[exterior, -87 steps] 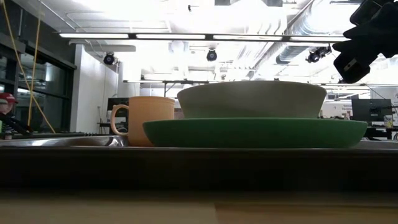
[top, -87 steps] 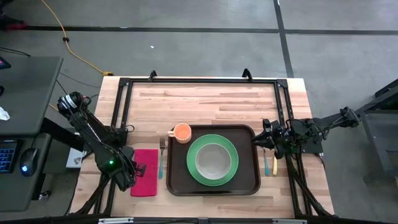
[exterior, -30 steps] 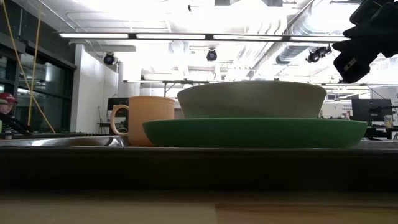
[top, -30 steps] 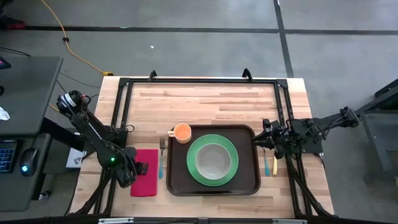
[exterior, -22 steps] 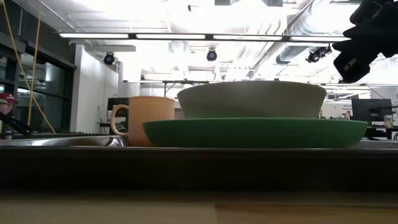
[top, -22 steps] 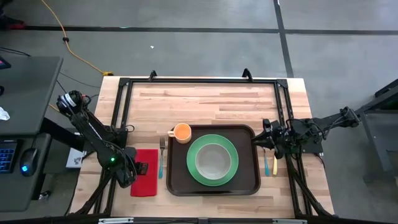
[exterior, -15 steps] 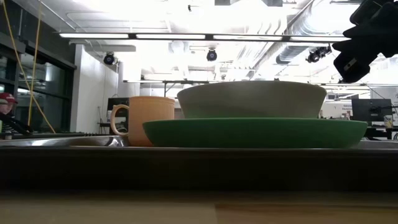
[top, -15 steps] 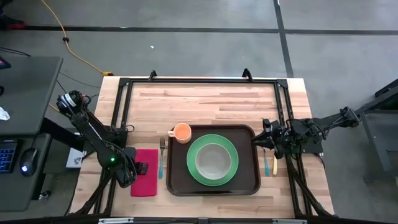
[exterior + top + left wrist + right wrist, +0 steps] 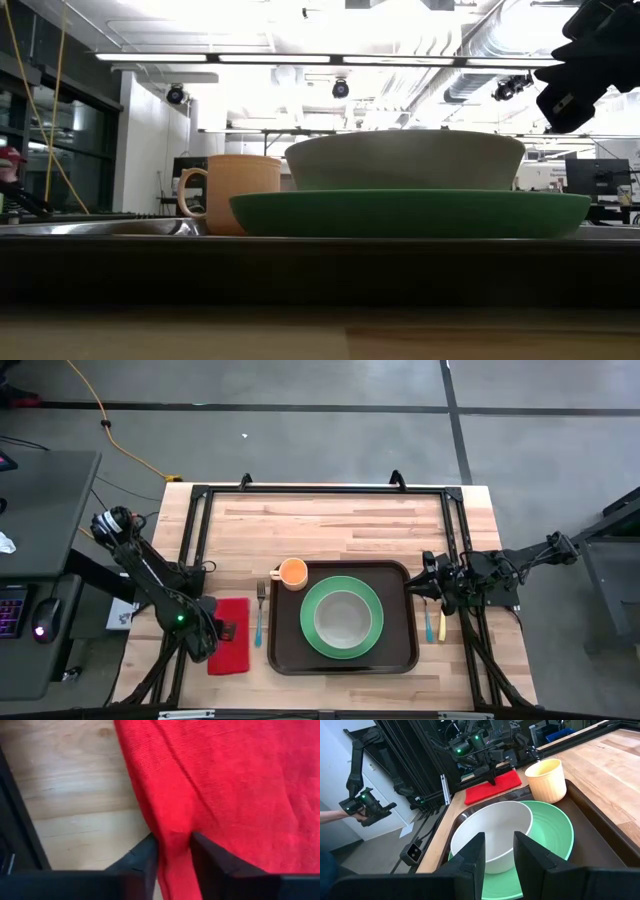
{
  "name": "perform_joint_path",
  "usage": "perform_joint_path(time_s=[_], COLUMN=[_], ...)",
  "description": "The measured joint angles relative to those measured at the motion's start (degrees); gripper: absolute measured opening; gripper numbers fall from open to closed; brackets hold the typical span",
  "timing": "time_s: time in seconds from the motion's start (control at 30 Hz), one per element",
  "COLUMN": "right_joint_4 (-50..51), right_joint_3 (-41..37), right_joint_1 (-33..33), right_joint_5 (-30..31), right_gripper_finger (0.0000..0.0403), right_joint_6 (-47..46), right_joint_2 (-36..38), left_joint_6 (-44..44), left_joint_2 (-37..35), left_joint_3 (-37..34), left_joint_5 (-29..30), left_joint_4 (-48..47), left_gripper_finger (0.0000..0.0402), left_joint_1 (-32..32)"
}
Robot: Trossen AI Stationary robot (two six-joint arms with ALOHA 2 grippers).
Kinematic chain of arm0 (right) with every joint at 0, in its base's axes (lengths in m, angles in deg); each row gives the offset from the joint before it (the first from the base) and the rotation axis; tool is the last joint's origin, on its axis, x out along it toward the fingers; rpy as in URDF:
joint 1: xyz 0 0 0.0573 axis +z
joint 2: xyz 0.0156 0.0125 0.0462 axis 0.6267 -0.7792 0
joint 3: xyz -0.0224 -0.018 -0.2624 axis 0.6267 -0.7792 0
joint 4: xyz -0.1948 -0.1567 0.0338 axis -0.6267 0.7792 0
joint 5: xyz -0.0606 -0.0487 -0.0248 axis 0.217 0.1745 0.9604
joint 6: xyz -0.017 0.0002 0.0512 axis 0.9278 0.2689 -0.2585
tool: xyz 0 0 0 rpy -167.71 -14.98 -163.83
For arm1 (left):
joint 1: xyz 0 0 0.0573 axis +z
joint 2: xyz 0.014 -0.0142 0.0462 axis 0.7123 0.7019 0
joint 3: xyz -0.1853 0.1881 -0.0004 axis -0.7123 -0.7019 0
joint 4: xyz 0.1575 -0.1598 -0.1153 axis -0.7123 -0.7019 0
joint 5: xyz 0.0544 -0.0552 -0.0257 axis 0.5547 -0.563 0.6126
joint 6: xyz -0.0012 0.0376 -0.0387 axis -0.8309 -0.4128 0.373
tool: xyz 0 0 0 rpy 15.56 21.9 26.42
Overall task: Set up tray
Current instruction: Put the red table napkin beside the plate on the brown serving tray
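Dark brown tray [image 9: 406, 650] — rectangular, rounded corners, raised rim, glossy plastic

Red napkin [image 9: 230, 636], green plate [image 9: 372, 618], brown tray [image 9: 287, 653], seemingly orange cup [image 9: 293, 572].

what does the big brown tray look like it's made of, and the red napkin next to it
Large dark brown rectangular tray: probably plastic, smooth with a slight sheen and moulded rounded corners and raised rim. Red cloth napkin: woven fabric, matte; the left wrist view shows fine weave and soft folds bunching between the left gripper's fingers.
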Motion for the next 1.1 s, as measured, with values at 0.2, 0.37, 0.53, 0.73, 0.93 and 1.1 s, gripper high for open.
perform_joint_path(time_s=[0.2, 0.37, 0.53, 0.73, 0.93, 1.1], right_joint_4=[0.0, 0.0, 0.0, 0.0, -0.02, -0.26], right_joint_3=[0.0, 0.0, 0.0, 0.0, 0.0, 0.0], right_joint_1=[-0.02, -0.02, -0.01, 0.0, -0.01, 0.0], right_joint_5=[0.0, 0.0, -0.02, -0.02, -0.02, -0.03], right_gripper_finger=[0.0078, 0.0078, 0.0078, 0.0078, 0.0078, 0.0078], right_joint_6=[-0.01, 0.0, -0.01, -0.02, 0.0, -0.67], right_joint_2=[0.0, 0.0, 0.0, 0.0, 0.0, 0.0], left_joint_6=[0.17, 0.31, 0.33, 0.39, -0.19, -0.37], left_joint_2=[0.2, 0.2, 0.15, -1.89, -5.87, -9.37], left_joint_3=[-0.02, -0.02, -0.02, -0.31, -0.69, -0.5], left_joint_5=[2.03, 2.5, 2.55, 2.63, 6.29, 8.55], left_joint_4=[-0.37, -0.39, -0.37, -0.25, -1.43, -1.66], left_gripper_finger=[0.006, 0.0017, 0.0014, 0.0014, 0.0012, 0.0012], left_joint_1=[0.02, 0.02, 0.02, 0.07, 0.18, 0.13])
